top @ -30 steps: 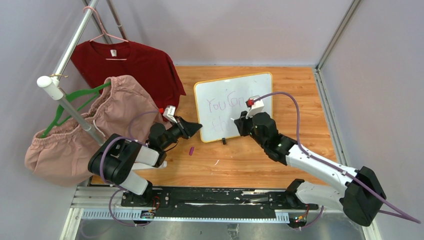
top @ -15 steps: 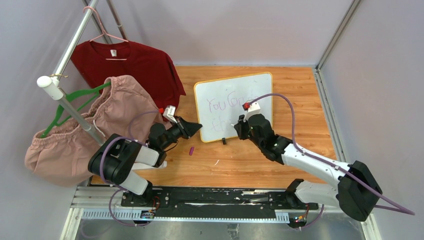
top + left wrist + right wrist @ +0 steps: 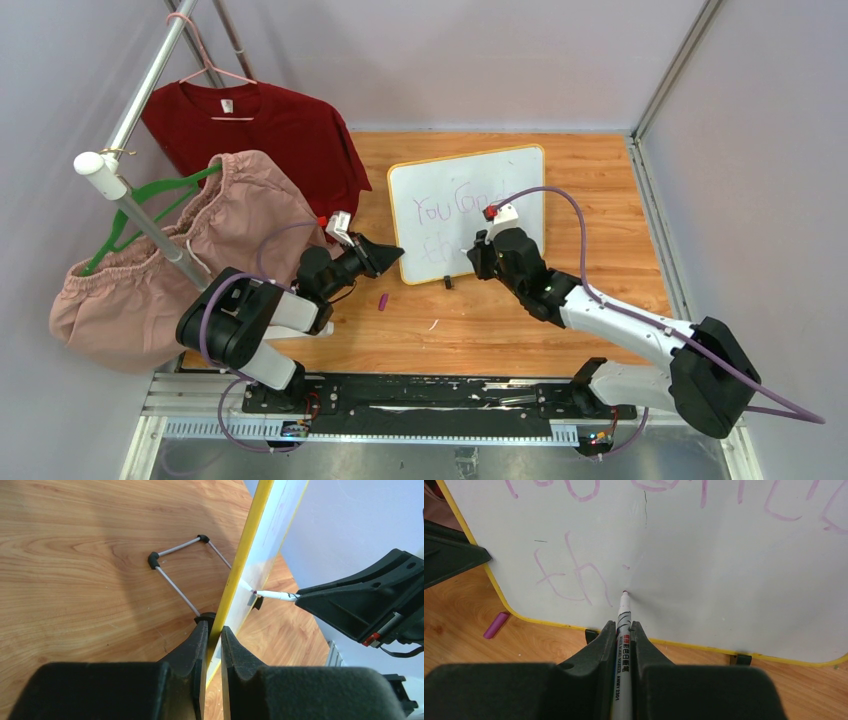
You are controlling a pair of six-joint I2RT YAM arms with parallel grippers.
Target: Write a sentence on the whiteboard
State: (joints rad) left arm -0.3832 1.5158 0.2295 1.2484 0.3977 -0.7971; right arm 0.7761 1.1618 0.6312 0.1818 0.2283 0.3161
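So the white rectangular board with the thin yellow-orange frame (image 3: 520, 170) stands mid-table, at 12 o'clock from the arms, with purple handwritten words (image 3: 445, 208) on it. The left gripper (image 3: 212, 635) is clamped on its left edge, near the lower corner. The right gripper (image 3: 623, 626) pinches a white marker pen (image 3: 622, 650), tip on the board just after "th". A small purple cap (image 3: 383, 300) lies at the board's 7 o'clock. A dark red T-shirt (image 3: 270, 130) and pink shorts (image 3: 200, 240) hang at 9 o'clock, crowding the left arm. Only the left wrist view shows the grey wire stand (image 3: 175, 580) behind the board.
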